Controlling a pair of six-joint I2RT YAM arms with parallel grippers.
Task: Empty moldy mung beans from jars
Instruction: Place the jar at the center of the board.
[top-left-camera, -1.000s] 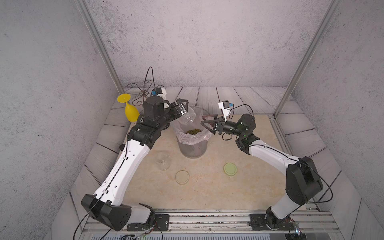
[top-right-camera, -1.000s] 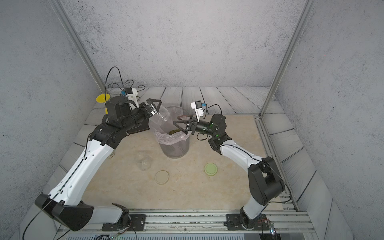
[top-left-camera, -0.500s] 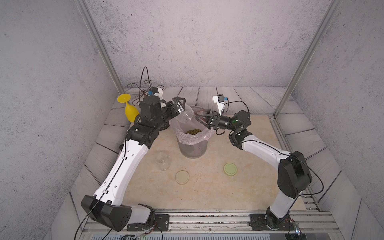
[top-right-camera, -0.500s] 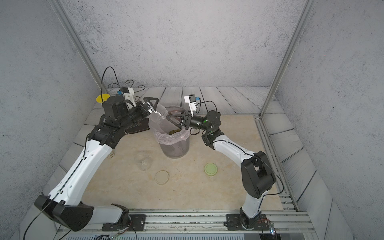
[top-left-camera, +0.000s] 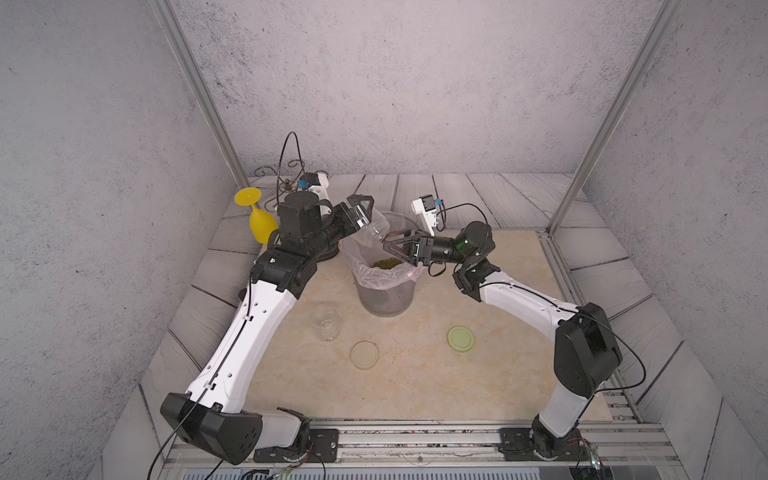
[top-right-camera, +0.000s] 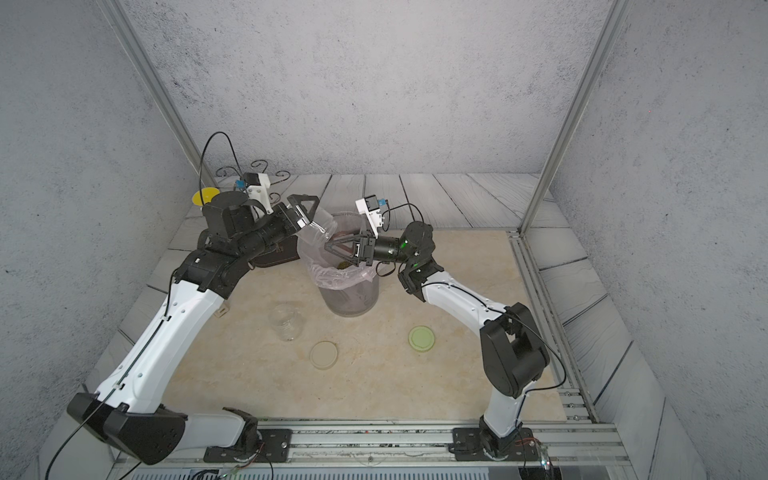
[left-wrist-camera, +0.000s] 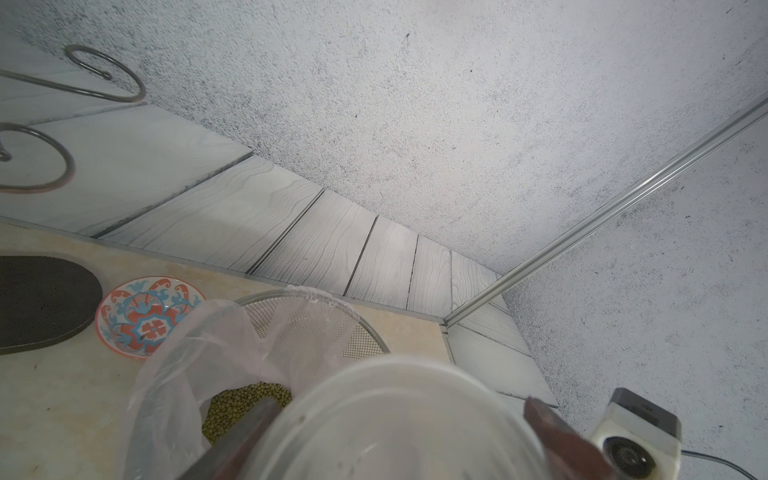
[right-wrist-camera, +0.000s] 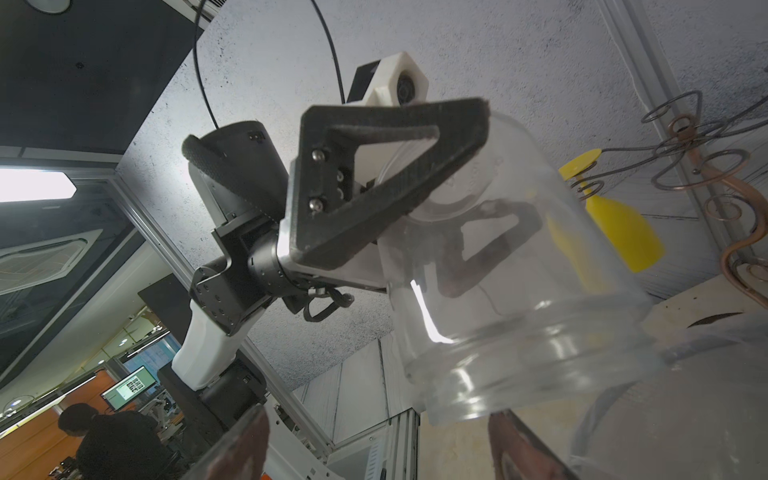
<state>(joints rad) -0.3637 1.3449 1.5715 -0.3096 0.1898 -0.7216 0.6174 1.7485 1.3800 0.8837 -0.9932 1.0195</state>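
Olive-green mung beans (top-left-camera: 384, 263) in lined grey bin (top-left-camera: 386, 299); upright clear glass jar (top-left-camera: 326, 322) empty; left gripper (top-left-camera: 368, 220) jaws hold tilted empty jar (top-left-camera: 376, 235); right gripper (top-left-camera: 387, 244) jaws wide. Nearly done.

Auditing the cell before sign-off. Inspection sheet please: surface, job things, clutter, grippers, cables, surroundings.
Surface: beige tabletop; no spill seen.
Job's things: tilted jar mouth-down over lined bin, looks empty; mung beans in the bin; second jar upright, lidless, empty; beige lid and green lid flat on the tabletop.
Clutter: yellow goblet foot-up; wire stand; patterned dish; dark mat.
Grippers: left gripper shut on tilted jar; right gripper open beside its mouth.
Cables: black cable loops above left wrist; no snag seen.
Surroundings: grey walls, metal posts; person outside the cell.
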